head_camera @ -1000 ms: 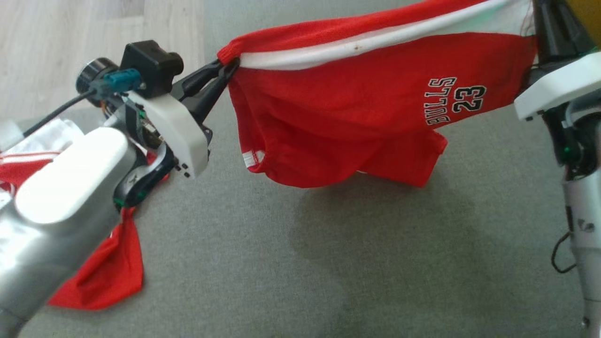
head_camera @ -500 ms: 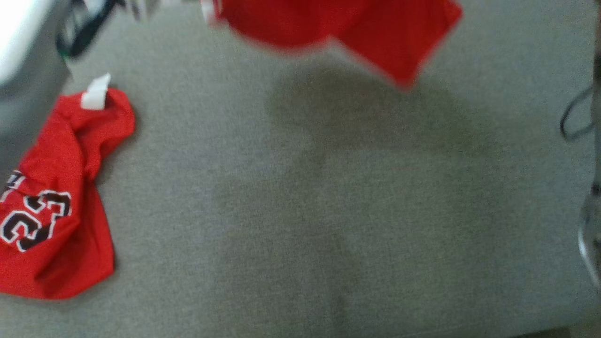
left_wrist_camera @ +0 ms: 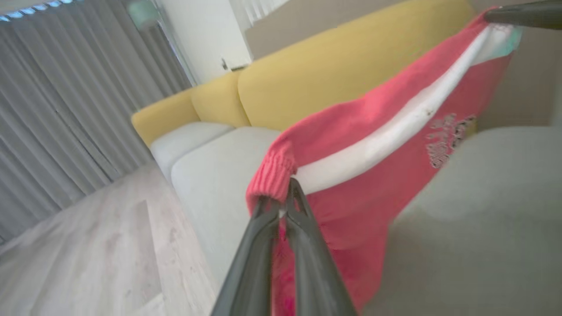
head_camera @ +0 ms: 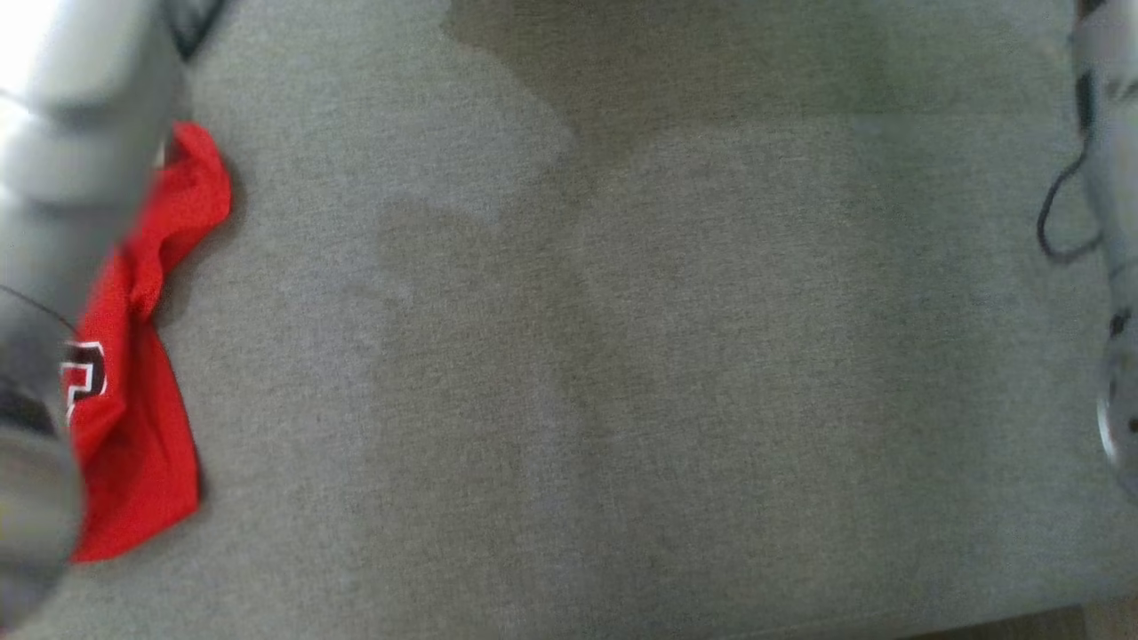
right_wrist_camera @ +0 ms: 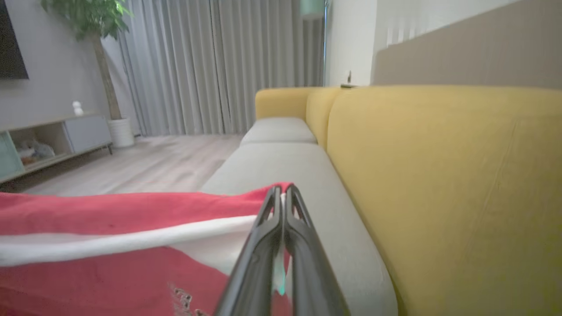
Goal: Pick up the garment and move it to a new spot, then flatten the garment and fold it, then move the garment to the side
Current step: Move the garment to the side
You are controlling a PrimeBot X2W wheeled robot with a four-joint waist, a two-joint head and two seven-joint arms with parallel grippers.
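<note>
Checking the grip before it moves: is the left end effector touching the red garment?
Touching. Left wrist view shows the left end effector shut on the red garment.

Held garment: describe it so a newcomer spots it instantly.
Above the grey seat of the yellow sofa, the held garment, red with a white band, stretches between the left hand and right hand, both shut on it. Unlike the crumpled garment on the seat, it is airborne.
</note>
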